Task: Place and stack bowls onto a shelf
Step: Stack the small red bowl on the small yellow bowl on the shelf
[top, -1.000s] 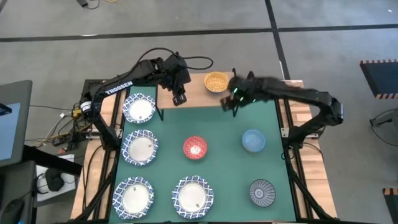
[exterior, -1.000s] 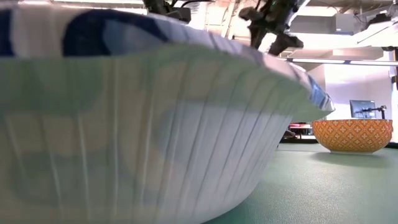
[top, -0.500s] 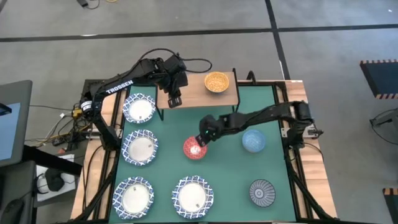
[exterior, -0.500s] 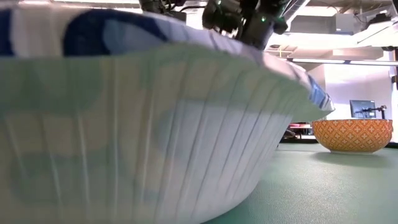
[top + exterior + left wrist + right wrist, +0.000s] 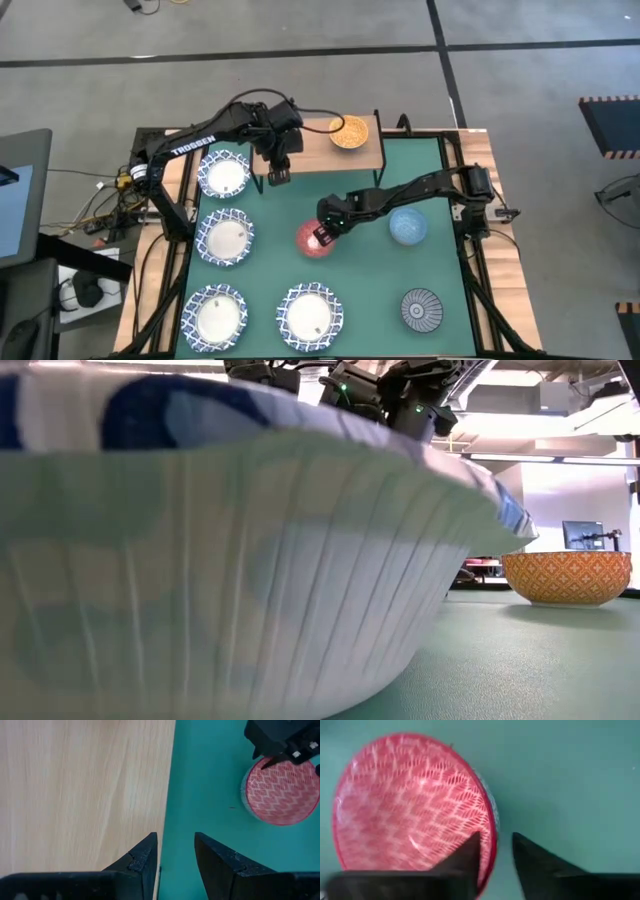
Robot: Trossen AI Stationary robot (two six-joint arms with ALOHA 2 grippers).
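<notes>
The red bowl [image 5: 311, 242] [image 5: 410, 805] rests on its base on the green mat [image 5: 360, 280]. My right gripper [image 5: 322, 231] [image 5: 496, 851] is down at its far right rim, one finger inside the bowl and one outside, with a narrow gap. The orange-yellow bowl [image 5: 348, 131] stands on the shelf [image 5: 310, 150], a light wooden plank on black legs. My left gripper [image 5: 277, 173] [image 5: 176, 847] hovers over the shelf's near left edge [image 5: 167, 795], open and holding nothing. My right gripper straddles the red bowl's rim [image 5: 492, 845], coming from above and slanting in from the table's right. The inner finger [image 5: 465, 857] lies against the rim's inner face. A strip of mat shows between the rim and the outer finger [image 5: 535, 862]. The bowl stands on the mat.
Several blue-lattice bowls lie on the mat's left and near part [image 5: 223, 175] [image 5: 224, 238] [image 5: 217, 315] [image 5: 309, 315]; one fills the low view [image 5: 200, 560]. A pale blue bowl [image 5: 407, 227] sits under my right arm, and a ray-patterned bowl [image 5: 420, 308] at the near right.
My right gripper has swung from above the shelf toward the near edge and down onto the red bowl's rim. My left gripper has drifted a little toward the near edge. The bowls have stayed where they were.
</notes>
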